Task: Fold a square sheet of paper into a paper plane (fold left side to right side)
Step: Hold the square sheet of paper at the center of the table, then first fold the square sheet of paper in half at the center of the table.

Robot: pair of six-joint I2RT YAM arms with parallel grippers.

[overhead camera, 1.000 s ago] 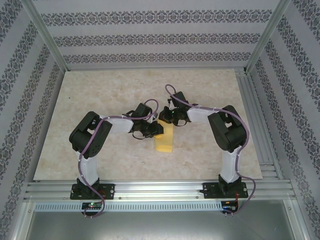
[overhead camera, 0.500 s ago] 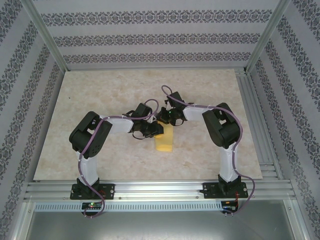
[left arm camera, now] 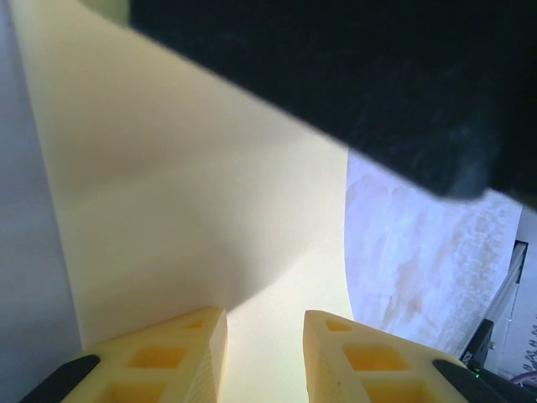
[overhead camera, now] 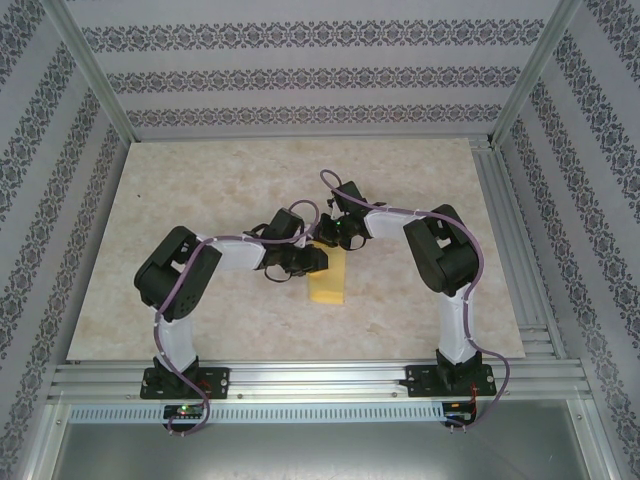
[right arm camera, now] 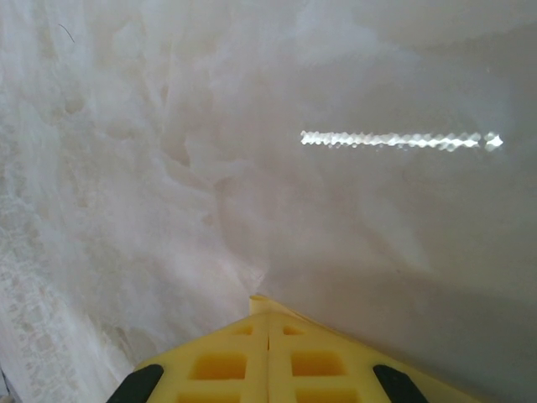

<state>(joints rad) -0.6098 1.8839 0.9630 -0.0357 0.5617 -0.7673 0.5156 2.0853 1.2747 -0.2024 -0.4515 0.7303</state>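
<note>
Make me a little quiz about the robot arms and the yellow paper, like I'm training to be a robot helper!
1. True or false: the right gripper is shut.
2. What is the yellow paper lying on? A) a blue tray B) the marbled table C) a plate
3. Which gripper has a gap between its fingers, with the paper right in front of them?

Key: 1 true. 2 B. 3 the left gripper.
</note>
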